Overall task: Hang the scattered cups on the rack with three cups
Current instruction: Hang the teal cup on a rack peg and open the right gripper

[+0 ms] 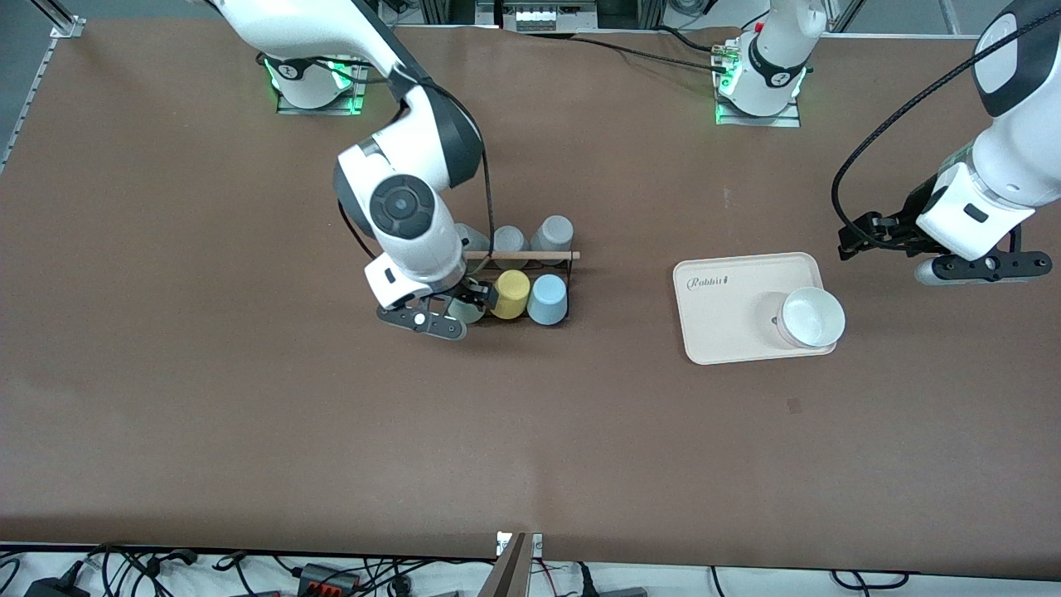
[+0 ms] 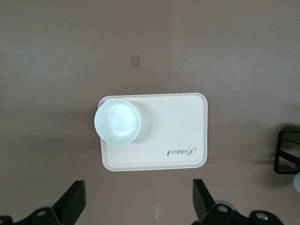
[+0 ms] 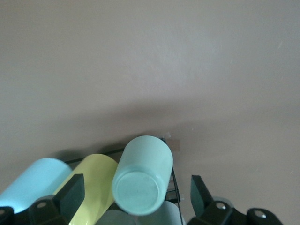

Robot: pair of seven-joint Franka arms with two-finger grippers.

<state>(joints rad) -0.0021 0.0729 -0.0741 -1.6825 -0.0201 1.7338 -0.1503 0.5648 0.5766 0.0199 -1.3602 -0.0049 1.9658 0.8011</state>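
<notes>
The black wire rack (image 1: 567, 267) with a wooden rod (image 1: 530, 255) stands mid-table. On it a pale mint-green cup (image 3: 143, 173) leans on a peg, its base toward the right wrist camera. Beside it hang a yellow cup (image 1: 511, 293) and a light blue cup (image 1: 548, 298). My right gripper (image 3: 136, 197) is open around the mint cup, with a gap on each side between its fingers (image 3: 70, 194) and the cup. In the front view that gripper (image 1: 460, 303) hides most of the mint cup. My left gripper (image 2: 139, 201) waits open over bare table beside the tray.
Three grey cups (image 1: 554, 235) hang on the rack's side farther from the front camera. A beige tray (image 1: 729, 315) with a white bowl (image 1: 812, 317) on it lies toward the left arm's end of the table.
</notes>
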